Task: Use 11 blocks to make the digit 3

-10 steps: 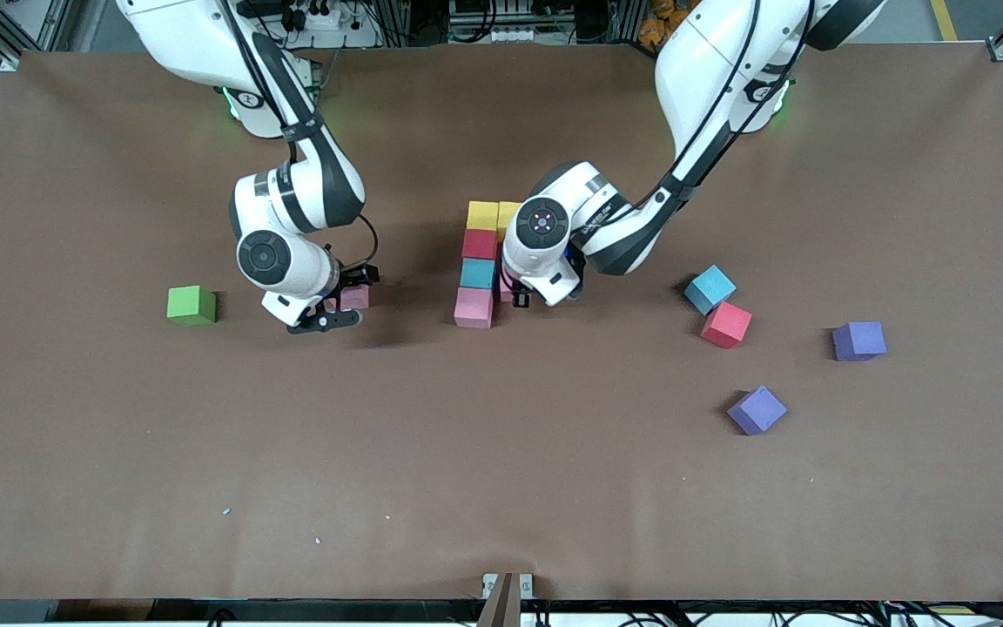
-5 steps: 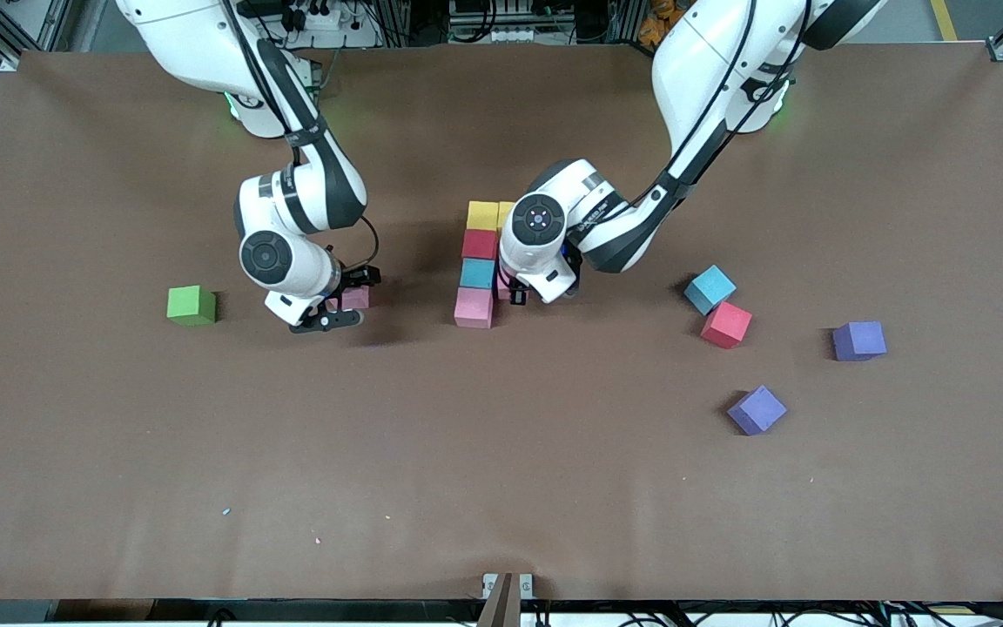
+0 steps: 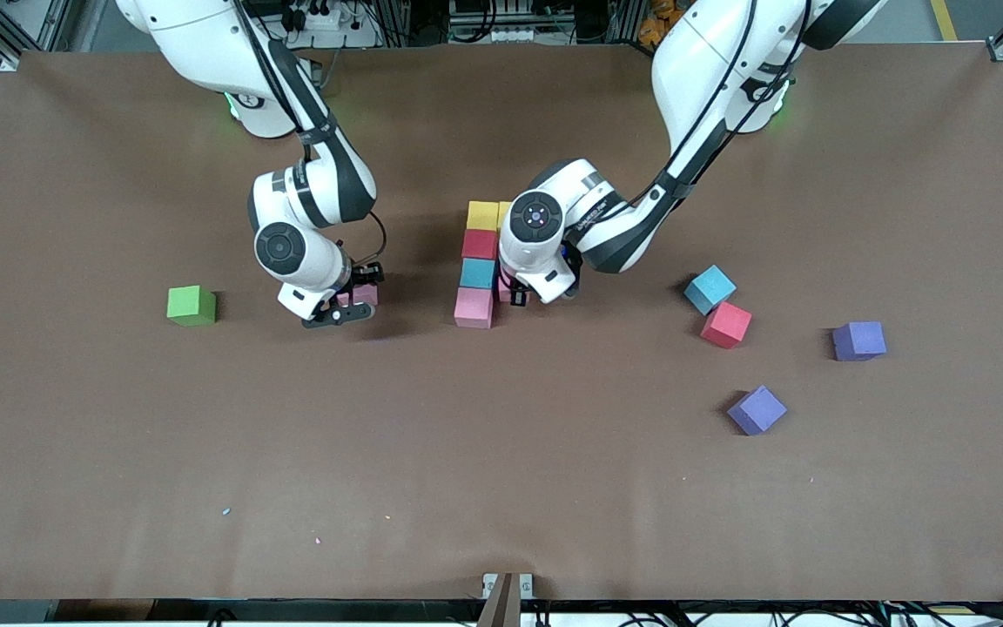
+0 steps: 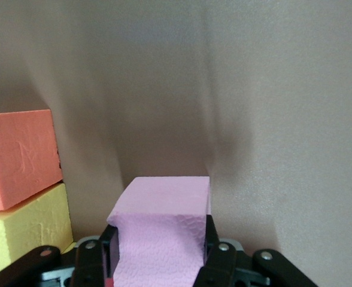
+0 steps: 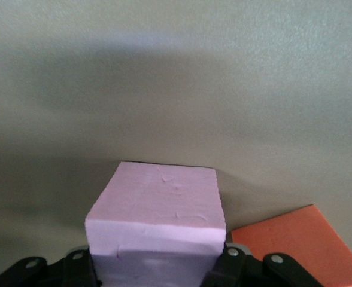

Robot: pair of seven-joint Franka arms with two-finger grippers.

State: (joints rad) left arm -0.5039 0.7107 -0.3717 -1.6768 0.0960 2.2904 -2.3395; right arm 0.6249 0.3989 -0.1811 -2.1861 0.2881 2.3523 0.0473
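So far my column (image 3: 477, 266) stands four cubes plus a yellow (image 3: 506, 209) at twelve o'clock; the loose cubes remain. My left gripper (image 3: 514, 292) clamps a pink cube (image 4: 164, 230) beside it, my right gripper (image 3: 346, 300) pinches another pink cube (image 5: 158, 224) at nine o'clock

Left arm's wrist (image 3: 536, 235) hides second yellow cube (image 3: 506, 212), held pink cube (image 4: 161, 230).

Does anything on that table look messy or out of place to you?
A little. Four loose cubes lie scattered and turned at odd angles toward the left arm's end: a light blue cube touching a red cube, plus two purple cubes. A green cube sits alone.
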